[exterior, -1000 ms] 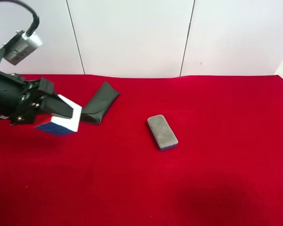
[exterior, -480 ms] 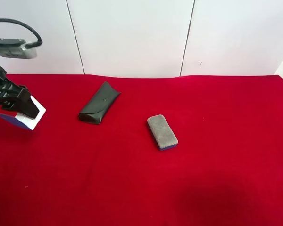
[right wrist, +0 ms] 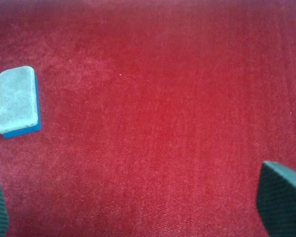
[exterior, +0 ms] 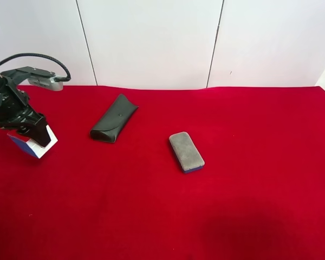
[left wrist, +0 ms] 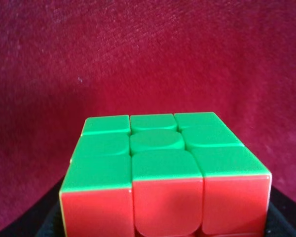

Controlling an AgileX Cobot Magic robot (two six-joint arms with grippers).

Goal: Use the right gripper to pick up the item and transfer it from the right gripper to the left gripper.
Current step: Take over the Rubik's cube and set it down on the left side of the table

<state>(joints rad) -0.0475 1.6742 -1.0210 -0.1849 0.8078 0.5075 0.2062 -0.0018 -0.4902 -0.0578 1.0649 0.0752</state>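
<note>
At the exterior high view's left edge, the left gripper (exterior: 31, 138) is clamping the puzzle cube (exterior: 33, 145) between its fingers, low over the red cloth (exterior: 206, 206); the right gripper (right wrist: 138, 210) is hanging spread wide and empty, out of this view.

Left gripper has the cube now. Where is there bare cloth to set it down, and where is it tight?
The cube sits in the left gripper. Bare red cloth runs across the whole near strip and the wide stretch right of the eraser. The narrowest gaps are between the glasses case and the eraser, and between the case and the gripper.
</note>
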